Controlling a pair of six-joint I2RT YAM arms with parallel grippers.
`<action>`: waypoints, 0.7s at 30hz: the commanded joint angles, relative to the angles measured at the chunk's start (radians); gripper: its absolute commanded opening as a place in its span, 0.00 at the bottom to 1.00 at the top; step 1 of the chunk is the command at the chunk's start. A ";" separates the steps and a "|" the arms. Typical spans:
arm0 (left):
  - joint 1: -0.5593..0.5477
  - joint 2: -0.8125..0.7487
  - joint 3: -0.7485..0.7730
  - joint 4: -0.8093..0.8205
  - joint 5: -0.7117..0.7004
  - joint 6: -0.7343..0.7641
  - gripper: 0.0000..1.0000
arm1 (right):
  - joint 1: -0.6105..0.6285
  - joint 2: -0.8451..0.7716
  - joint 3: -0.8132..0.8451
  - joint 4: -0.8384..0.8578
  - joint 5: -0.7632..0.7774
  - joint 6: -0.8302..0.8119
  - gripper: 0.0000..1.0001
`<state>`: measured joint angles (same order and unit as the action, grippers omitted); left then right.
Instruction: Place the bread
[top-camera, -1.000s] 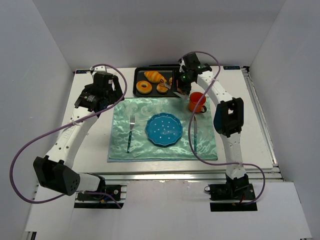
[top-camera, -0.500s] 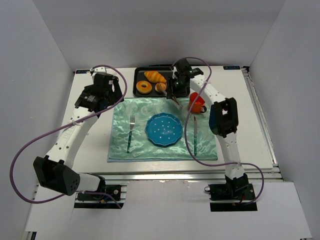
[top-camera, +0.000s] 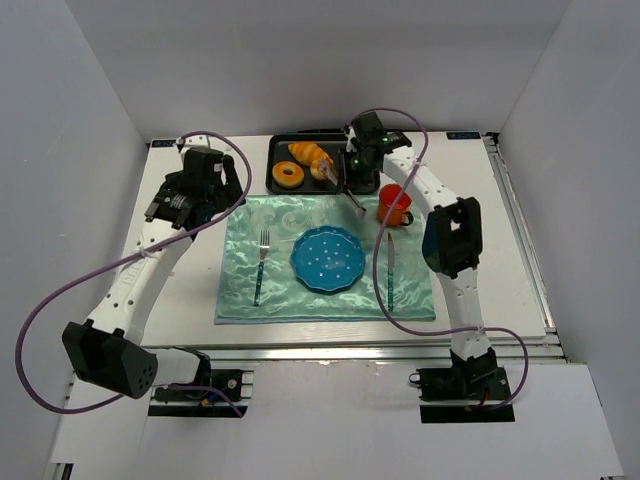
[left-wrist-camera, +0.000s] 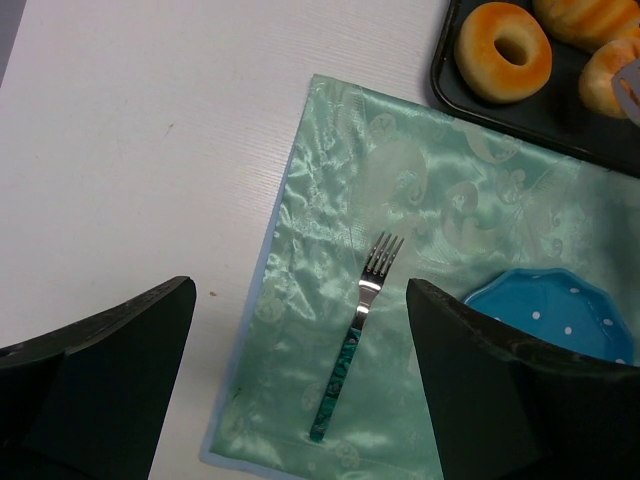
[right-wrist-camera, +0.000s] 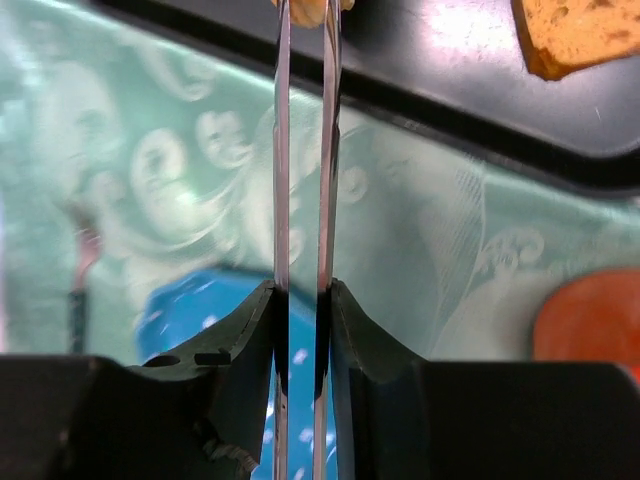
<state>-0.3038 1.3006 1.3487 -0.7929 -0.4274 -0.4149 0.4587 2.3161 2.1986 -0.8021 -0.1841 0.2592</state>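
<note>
At the far edge sits one black tray (top-camera: 272, 165). From above I count three breads: croissant (top-camera: 309, 152), ring (top-camera: 288, 175), and the bun (top-camera: 323, 172) pinched by tongs (right-wrist-camera: 281, 150) clamped in my right gripper (right-wrist-camera: 302, 310). Right wrist adds a fourth, a slice (right-wrist-camera: 575, 30). Left gripper (left-wrist-camera: 300, 390) gapes above one fork (left-wrist-camera: 358, 335).

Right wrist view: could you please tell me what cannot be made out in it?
- held bread between the tongs: cut off by the top edge, only a sliver shows.
- second bread piece: cut off by the top edge.
- red cup: blurred, and cut off by the right edge.
- blue plate: blurred, and partly hidden behind the right gripper.
- fork: blurred, so its details cannot be made out.
</note>
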 joint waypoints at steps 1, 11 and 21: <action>0.003 -0.053 -0.002 0.011 0.002 0.016 0.98 | 0.000 -0.213 -0.032 0.007 -0.063 0.038 0.27; 0.003 -0.127 -0.057 0.034 0.075 0.008 0.98 | 0.043 -0.645 -0.603 -0.005 -0.150 0.043 0.27; 0.003 -0.178 -0.114 0.055 0.119 -0.010 0.98 | 0.152 -0.799 -0.936 0.070 -0.170 0.101 0.27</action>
<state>-0.3038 1.1542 1.2438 -0.7582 -0.3332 -0.4168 0.5865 1.5509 1.2968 -0.7845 -0.3248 0.3336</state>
